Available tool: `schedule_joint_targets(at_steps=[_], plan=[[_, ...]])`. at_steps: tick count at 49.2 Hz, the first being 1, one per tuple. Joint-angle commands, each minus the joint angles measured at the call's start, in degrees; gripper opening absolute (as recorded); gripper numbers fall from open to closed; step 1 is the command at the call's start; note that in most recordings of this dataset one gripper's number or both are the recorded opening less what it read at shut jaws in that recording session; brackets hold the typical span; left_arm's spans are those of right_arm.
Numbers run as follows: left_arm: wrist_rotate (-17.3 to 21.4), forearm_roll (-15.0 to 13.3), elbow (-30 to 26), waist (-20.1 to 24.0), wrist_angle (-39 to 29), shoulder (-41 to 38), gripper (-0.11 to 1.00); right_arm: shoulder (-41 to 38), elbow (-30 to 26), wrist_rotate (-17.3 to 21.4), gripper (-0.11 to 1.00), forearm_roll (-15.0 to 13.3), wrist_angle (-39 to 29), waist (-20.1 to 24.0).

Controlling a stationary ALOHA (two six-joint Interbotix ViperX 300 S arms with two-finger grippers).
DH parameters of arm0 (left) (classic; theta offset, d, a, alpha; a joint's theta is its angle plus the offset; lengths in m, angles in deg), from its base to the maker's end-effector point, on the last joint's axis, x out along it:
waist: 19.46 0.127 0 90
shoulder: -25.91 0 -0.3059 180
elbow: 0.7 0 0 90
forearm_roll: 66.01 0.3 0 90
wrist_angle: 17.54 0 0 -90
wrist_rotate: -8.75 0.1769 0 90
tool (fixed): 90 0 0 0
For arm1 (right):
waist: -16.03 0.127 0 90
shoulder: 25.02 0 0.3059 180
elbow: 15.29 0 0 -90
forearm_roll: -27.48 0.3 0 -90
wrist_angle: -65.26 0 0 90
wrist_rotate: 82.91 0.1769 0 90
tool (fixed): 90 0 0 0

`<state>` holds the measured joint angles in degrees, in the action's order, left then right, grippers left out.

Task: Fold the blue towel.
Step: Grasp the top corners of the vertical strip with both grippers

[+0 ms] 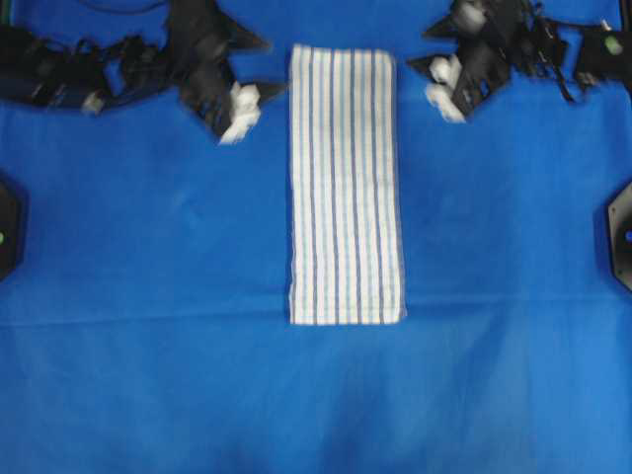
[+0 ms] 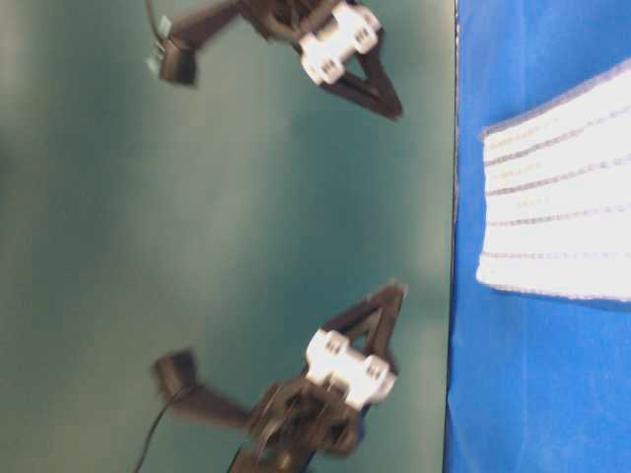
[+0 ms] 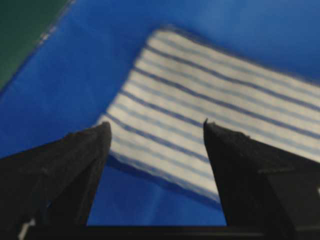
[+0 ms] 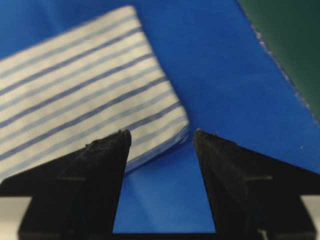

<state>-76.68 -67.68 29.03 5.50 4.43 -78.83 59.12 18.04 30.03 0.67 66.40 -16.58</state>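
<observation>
The soft, limp towel [image 1: 346, 188] lies just ahead of both wide-open empty grippers, left [image 3: 156, 131] and right [image 4: 161, 139], best pinched at its nearest corners.

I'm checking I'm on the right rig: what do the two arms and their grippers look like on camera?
Both arms are black, with black cables along the links. The left gripper and the right gripper each carry a white block at the base of long black fingers that taper to points, with a rough, matte inner face in the wrist views. No markings are readable; the exterior views are blurred.
</observation>
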Motion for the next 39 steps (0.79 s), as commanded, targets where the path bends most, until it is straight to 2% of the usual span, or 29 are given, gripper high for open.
schedule_joint_targets(at_steps=[1, 9, 18, 39], plan=[[0.4, 0.1, -4.0, 1.6, 0.5, -3.3, 0.69, -3.7, -3.3, -0.2, 0.61, -0.6, 1.2, -0.7], [0.4, 0.1, -8.0, 3.8, 0.4, -9.4, 0.69, -10.7, -6.9, -0.2, 0.61, -1.1, 2.3, -1.9], [0.5, 0.1, -10.2, 4.6, 0.5, -13.2, 0.69, -15.5, -8.4, -0.2, 0.61, -1.2, 2.4, -3.0], [0.5, 0.1, -11.5, 4.9, 0.4, -17.4, 0.67, -16.6, -8.3, -0.2, 0.6, -1.2, 2.4, -3.7]])
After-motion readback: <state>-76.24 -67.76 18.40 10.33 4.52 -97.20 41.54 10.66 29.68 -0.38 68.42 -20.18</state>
